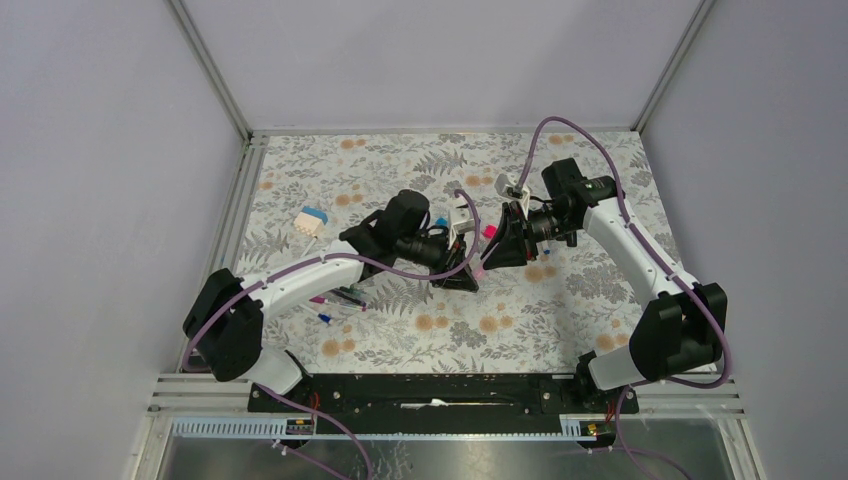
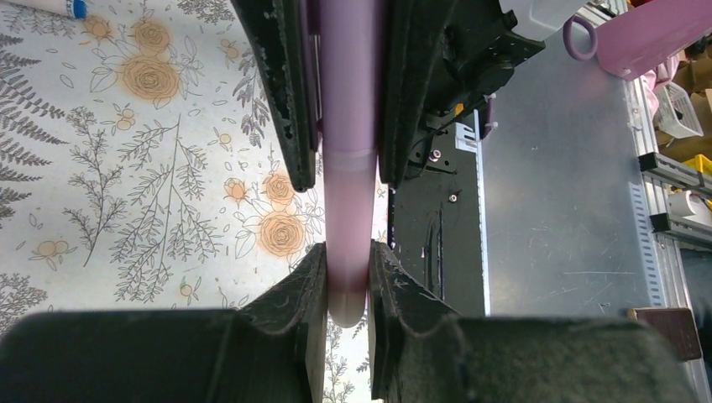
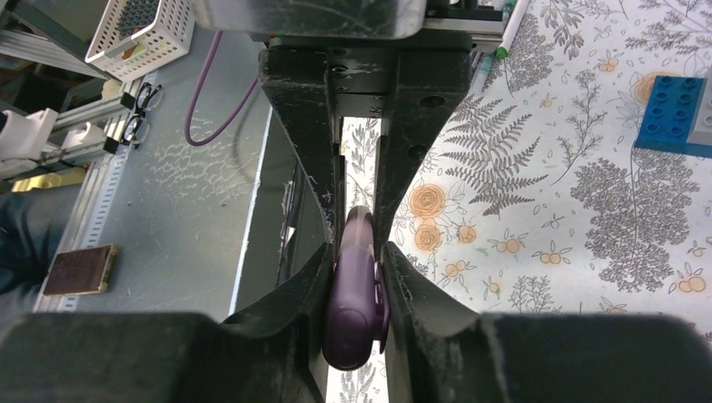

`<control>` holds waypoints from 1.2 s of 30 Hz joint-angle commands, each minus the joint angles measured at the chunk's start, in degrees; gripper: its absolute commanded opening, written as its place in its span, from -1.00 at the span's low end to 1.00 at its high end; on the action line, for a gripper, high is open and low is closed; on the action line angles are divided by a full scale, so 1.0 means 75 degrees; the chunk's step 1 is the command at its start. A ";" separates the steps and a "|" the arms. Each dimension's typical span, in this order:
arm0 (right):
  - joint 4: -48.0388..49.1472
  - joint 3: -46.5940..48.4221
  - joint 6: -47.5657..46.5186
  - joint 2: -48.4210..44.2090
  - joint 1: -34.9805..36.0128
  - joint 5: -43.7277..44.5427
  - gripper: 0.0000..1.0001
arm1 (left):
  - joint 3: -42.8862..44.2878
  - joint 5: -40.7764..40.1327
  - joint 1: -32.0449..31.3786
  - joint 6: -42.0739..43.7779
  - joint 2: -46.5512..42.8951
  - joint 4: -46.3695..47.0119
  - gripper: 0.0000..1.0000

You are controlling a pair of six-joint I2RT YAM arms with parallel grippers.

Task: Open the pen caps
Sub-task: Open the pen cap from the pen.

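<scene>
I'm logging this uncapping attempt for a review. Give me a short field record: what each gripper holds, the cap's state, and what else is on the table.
left gripper: shut on pen barrel
right gripper: shut on purple cap
cap state: looks joined to the barrel, not yet off
pen position: held off the table, between both arms
elsewhere: blue studded block; loose pens

Purple cap (image 3: 354, 306) (dark, glossy), pinched between fingers (image 3: 307, 290)

Plastic pen (image 2: 348, 168) looks smooth and satiny, cap (image 3: 354, 302) glossy, black fingers (image 2: 281, 101) matt and scuffed, metal plate (image 2: 554, 210) dull and scratched.
</scene>
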 commanded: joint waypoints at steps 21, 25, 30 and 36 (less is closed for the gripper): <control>1.1251 -0.3514 1.1850 -0.1464 -0.1729 -0.0099 -1.00 | -0.2969 -0.2602 0.0869 -0.5458 -0.1930 0.6456 0.98; 1.2118 -0.3805 1.2813 -0.1327 -0.1733 0.0294 -1.00 | -0.2954 -0.2978 0.0869 -0.6800 -0.1257 0.7375 0.98; 1.2518 -0.3913 1.3258 -0.1244 -0.1734 0.0269 -1.00 | -0.2822 -0.3377 0.0869 -0.7277 -0.0774 0.7755 0.96; 1.2596 -0.3963 1.3313 -0.1265 -0.1728 0.0210 -1.00 | -0.2653 -0.2751 0.0799 -0.7561 -0.0063 0.8473 0.70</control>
